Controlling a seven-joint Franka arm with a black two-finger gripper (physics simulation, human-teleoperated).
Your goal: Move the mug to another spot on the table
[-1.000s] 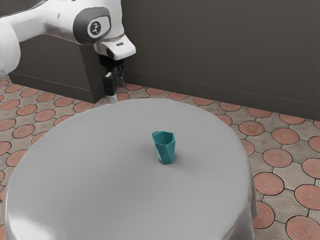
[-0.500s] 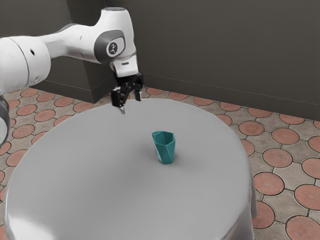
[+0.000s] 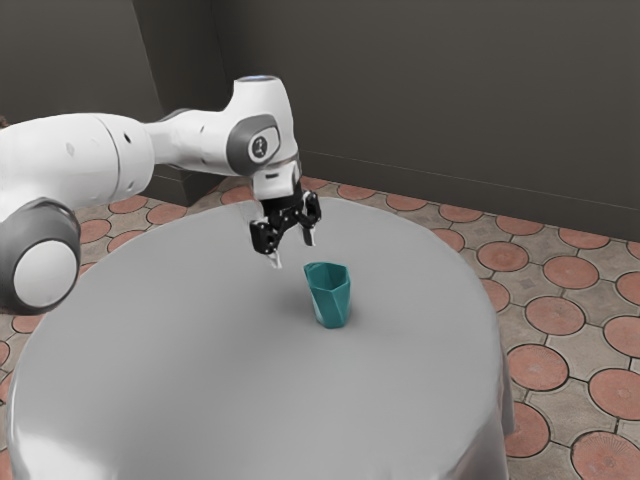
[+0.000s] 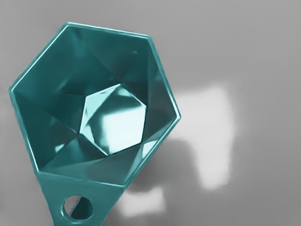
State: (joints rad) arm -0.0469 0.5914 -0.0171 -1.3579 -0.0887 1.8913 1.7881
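Teal mug (image 3: 328,295) sits untouched, yet your tool (image 3: 291,250), released and empty, has swung in close, ready for grasping.

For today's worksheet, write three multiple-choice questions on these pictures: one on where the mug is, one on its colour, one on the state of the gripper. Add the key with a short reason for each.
1. Where is the mug?
A. Lying on the floor tiles
B. Standing upright on the round table
C. Lifted in the air

2. What colour is the mug?
A. Red
B. Yellow
C. Teal

3. What state is the gripper in?
A. Open, touching nothing
B. Shut on the mug
C. Pressed flat on the table

Key:
1 B: its base rests on the grey tabletop.
2 C: it is teal outside in the exterior view and teal inside in the wrist view.
3 A: the fingers stand apart above the table, on the exterior view's left of the mug, with a gap between them and its rim.
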